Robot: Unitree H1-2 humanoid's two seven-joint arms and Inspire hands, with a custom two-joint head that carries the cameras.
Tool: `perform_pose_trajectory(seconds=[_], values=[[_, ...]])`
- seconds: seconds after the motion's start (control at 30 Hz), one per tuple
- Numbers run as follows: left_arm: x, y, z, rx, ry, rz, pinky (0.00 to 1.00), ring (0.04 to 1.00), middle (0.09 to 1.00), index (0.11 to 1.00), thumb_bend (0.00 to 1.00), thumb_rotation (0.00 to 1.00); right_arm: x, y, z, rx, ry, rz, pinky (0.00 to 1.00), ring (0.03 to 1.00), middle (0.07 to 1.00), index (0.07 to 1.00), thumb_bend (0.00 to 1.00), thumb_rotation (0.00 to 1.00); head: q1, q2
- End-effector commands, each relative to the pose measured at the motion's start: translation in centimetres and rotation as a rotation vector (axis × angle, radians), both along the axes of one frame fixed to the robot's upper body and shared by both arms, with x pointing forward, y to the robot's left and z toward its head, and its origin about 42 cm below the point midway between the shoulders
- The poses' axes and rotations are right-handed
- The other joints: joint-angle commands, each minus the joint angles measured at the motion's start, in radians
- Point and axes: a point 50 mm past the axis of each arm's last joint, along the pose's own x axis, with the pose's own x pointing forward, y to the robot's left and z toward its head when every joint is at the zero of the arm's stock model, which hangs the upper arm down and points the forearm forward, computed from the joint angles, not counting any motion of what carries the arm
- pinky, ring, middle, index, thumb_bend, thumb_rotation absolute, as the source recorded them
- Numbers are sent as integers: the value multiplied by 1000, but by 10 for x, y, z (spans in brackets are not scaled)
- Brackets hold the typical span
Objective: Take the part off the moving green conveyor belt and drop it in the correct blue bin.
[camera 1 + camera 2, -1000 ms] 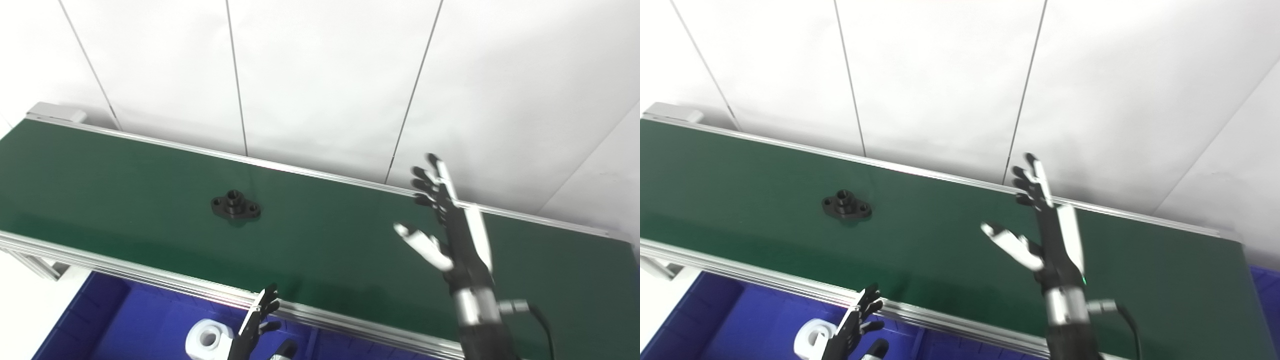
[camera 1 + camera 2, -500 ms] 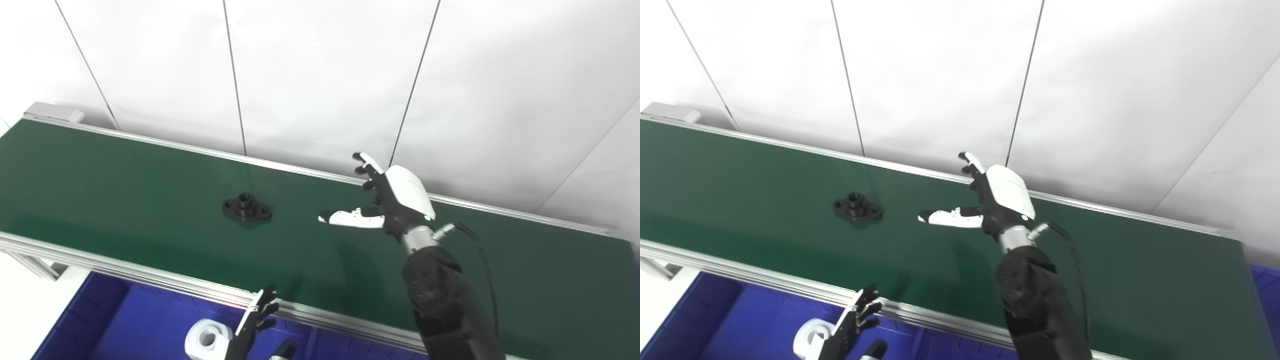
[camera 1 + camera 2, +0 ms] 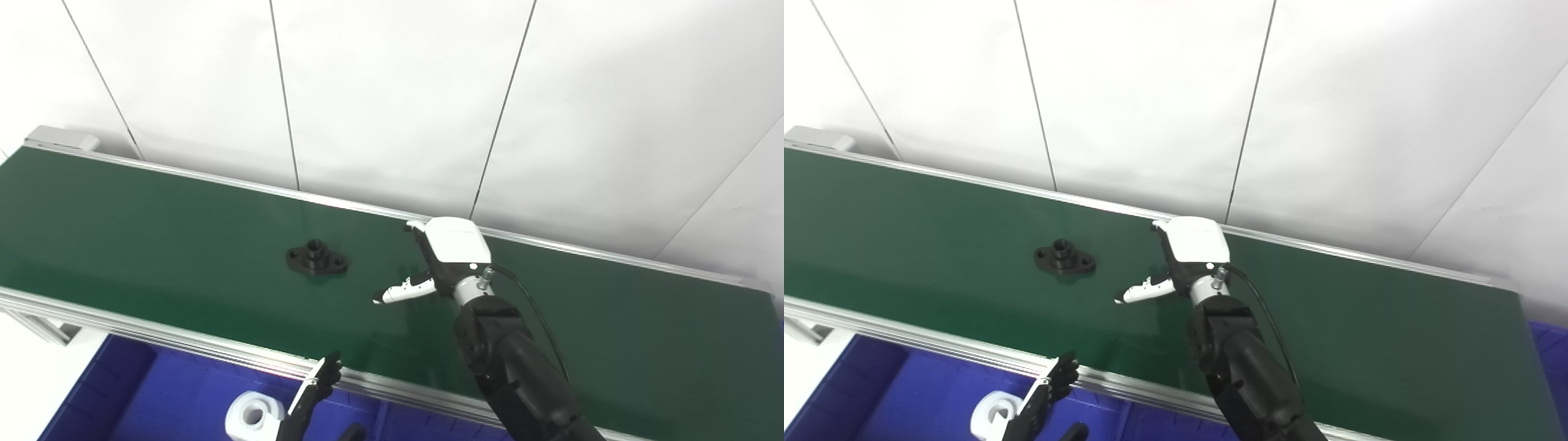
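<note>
Part (image 3: 316, 259), black, is lying flat on the green belt (image 3: 122, 220), its long axis running along the belt, boss pointing up. Right hand (image 3: 442, 257) is hovering just right of it, thumb apart, empty.

In the right eye view, the left hand (image 3: 1041, 398) is hanging over the blue bin (image 3: 876, 392), fingers spread, holding nothing.

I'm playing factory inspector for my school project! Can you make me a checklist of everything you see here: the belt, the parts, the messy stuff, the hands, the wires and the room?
Surface: green conveyor belt, silver rails along both edges.
Job's things: black part lying flat on the belt, untouched; blue bin below the near rail.
Clutter: white ring part inside the bin.
Hands: right hand low over the belt, right of the part, open, thumb pointing towards it; left hand open above the bin.
Cables: black cable at the right wrist.
Surroundings: white panelled wall.
</note>
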Motion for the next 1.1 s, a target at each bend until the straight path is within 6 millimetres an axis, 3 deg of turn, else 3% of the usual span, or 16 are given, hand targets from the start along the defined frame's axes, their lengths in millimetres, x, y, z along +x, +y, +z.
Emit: perform_pose_trajectory(seconds=[0.0,0.3,0.73,1.07], values=[[-3,-83,34,-217,-24,19,817,856,882,893,628,811,15,24,38,24,-131,68,489,629,741,819,1000,680,12,-2],[-4,-91,33,-206,-44,19,740,828,873,877,556,781,30,33,34,35,-109,64,447,575,732,811,1000,677,36,4],[-3,-101,32,-233,-57,22,724,813,865,862,546,762,31,54,35,46,-115,113,414,535,722,802,1000,682,52,6],[-3,-107,31,-260,-92,26,679,800,845,833,522,728,21,66,36,76,-80,143,359,468,706,802,1000,674,63,15]])
